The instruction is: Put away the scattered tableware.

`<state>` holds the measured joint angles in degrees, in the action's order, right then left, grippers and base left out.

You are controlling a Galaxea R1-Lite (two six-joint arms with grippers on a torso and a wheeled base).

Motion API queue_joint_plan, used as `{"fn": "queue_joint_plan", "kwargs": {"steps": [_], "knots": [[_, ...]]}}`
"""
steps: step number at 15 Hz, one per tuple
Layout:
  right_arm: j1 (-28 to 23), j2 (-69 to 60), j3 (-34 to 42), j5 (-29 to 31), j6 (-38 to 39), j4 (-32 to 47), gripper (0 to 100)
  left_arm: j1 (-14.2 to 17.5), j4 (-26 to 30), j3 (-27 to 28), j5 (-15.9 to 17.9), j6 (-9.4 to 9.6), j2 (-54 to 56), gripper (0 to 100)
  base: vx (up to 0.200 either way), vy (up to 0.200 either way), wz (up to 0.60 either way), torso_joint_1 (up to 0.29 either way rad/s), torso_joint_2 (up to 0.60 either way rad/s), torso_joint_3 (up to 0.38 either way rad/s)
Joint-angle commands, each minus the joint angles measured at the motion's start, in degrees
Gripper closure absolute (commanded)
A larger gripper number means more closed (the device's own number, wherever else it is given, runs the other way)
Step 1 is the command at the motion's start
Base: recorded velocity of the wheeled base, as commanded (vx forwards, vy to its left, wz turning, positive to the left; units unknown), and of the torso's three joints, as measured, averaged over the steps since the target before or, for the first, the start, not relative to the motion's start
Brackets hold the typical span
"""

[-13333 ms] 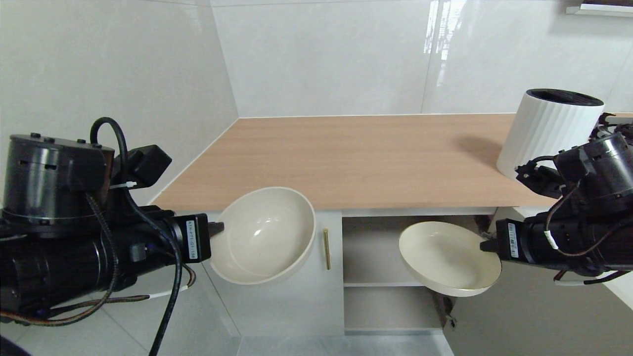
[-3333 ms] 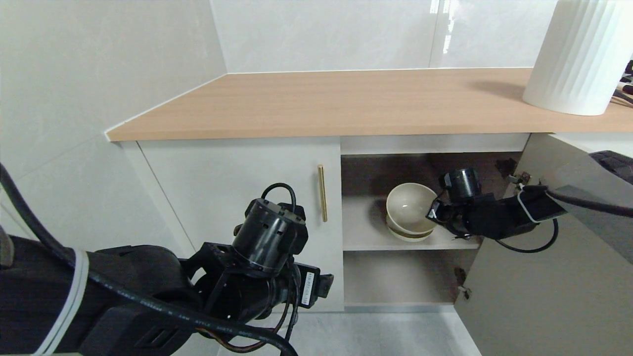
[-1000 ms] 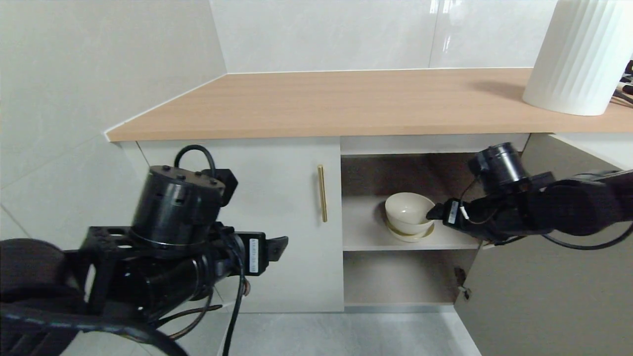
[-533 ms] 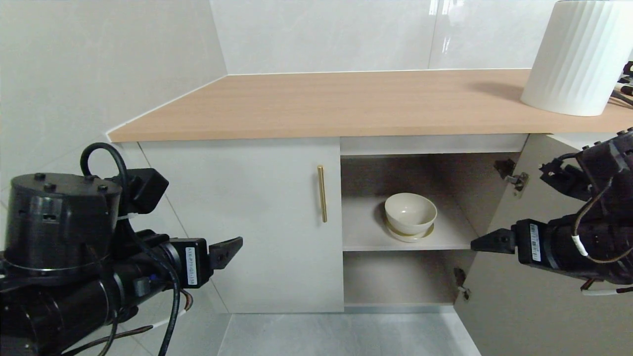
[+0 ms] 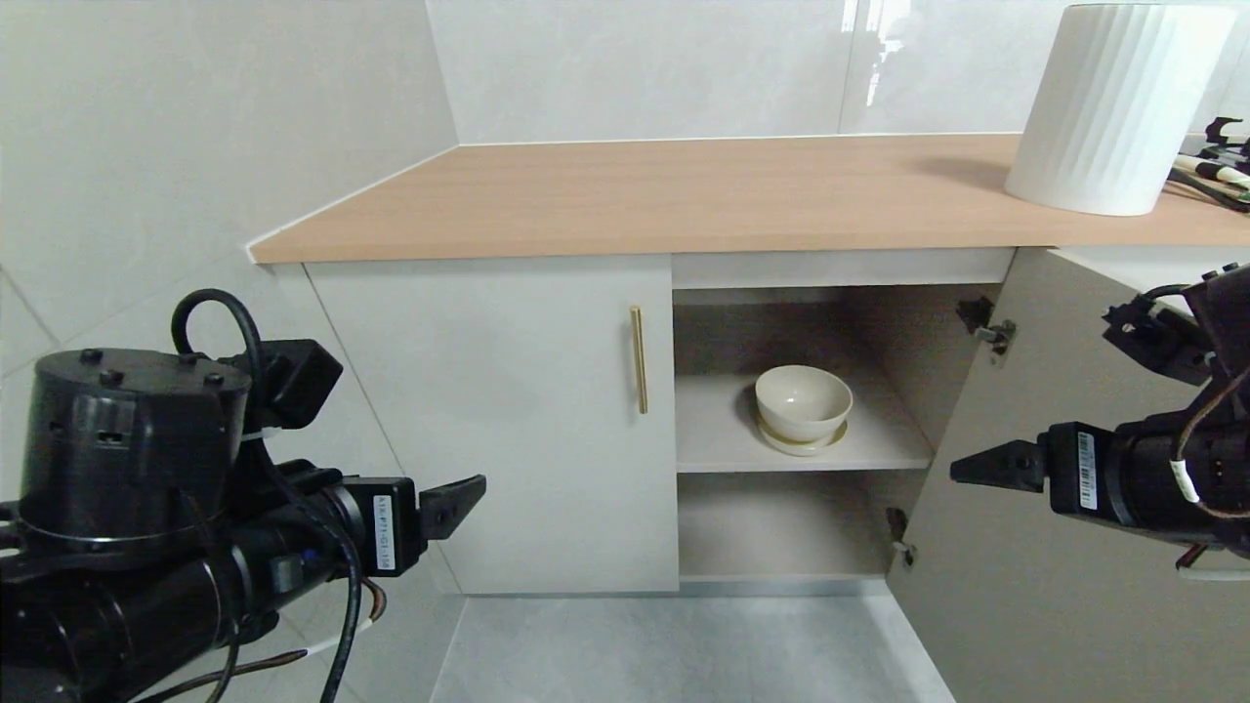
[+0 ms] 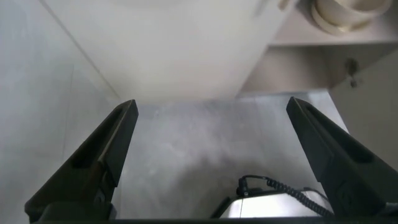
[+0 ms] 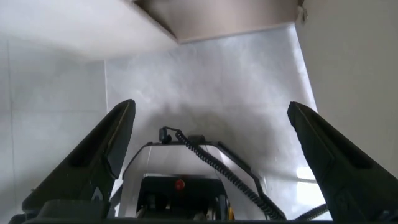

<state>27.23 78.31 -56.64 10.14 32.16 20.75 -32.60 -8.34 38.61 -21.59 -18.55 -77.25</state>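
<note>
A cream bowl sits inside a cream plate on the upper shelf of the open cabinet; the bowl also shows in the left wrist view. My left gripper hangs low on the left, in front of the shut cabinet door, open and empty. My right gripper hovers on the right beside the open door, open and empty, away from the shelf.
The right cabinet door stands open, swung toward me. The left door is shut, with a brass handle. A white ribbed container stands on the wooden countertop. Grey tiled floor lies below.
My right gripper let go of the bowl, left it on the plate and drew back out of the cabinet. The left arm swung low to the left. The camera shifted slightly.
</note>
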Motion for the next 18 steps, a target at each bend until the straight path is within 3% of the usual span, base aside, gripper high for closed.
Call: {"fn": "queue_joint_plan", "kwargs": {"steps": [1, 11, 15, 18], "knots": [[0.01, -0.27, 0.04, 0.05, 0.01, -0.01, 0, -0.01, -0.01, -0.2, -0.03, -0.08, -0.53, 0, -0.2, 0.0, 0.0, 0.002, 0.0, 0.002], [0.01, 0.0, 0.12, 0.05, 0.01, -0.01, 0, -0.01, -0.01, -0.55, 0.06, -0.08, -0.97, 0, -0.2, 0.0, 0.0, 0.003, 0.0, 0.003], [0.1, -0.27, 0.04, 0.14, -0.08, 0.78, 0, -0.01, -0.01, -1.08, 0.14, 0.1, -1.06, 0, 0.0, 0.0, 0.0, 0.0, 0.0, 0.0], [0.01, -2.02, -0.84, 1.99, -3.86, 7.2, 0, -0.01, -0.01, -1.08, 0.06, 0.01, -1.23, 0, 0.0, 0.0, 0.0, 0.0, 0.0, 0.0]]}}
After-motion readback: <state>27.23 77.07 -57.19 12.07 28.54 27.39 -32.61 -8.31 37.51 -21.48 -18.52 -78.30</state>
